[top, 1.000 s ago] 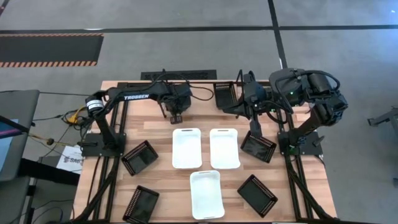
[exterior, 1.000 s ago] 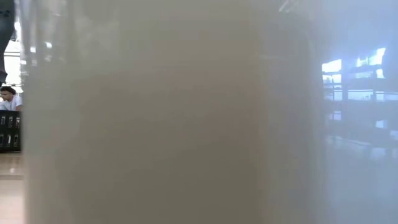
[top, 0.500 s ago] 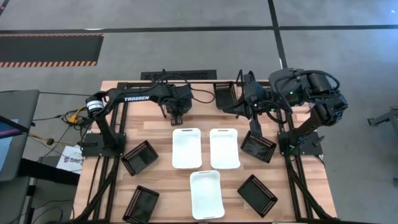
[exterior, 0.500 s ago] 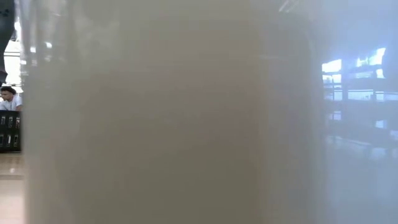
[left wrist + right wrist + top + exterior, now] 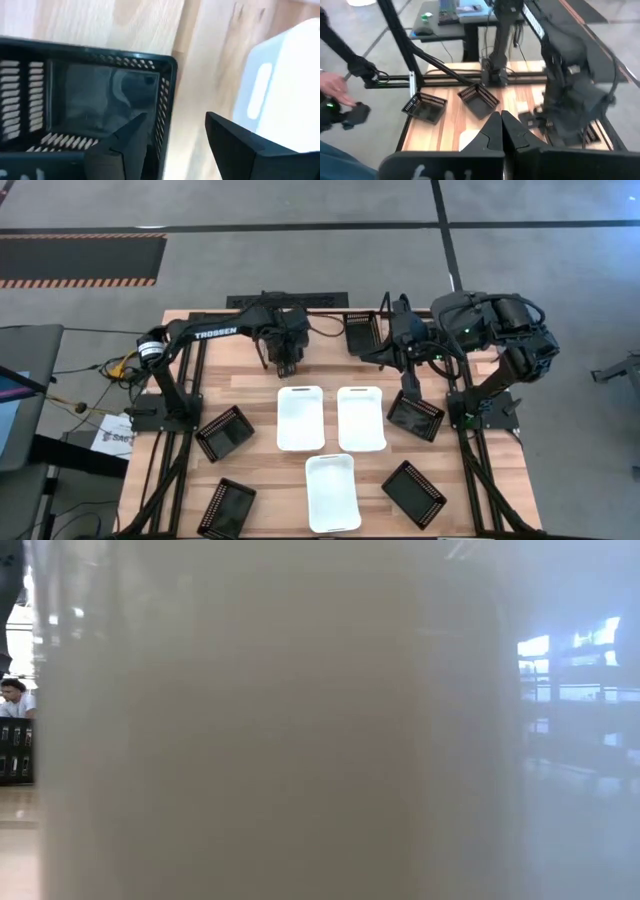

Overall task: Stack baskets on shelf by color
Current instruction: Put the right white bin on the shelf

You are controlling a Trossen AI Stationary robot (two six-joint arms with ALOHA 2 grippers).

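Left pincer (image 5: 172, 132): open, above a black basket (image 5: 95, 100) wall
Right pincer (image 5: 501, 131): closed, empty, raised above the desk (image 5: 250, 415)
White baskets (image 5: 300, 418): three, mid-desk

Even bright light; low view blurred.

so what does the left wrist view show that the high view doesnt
Only the left wrist view shows the left hand open, above the side wall of a black mesh basket. Only the high view shows the whole table: three white baskets, more black ones around them, and the right hand above a black basket on the right. Both show the wooden tabletop and a white basket beside the left hand.
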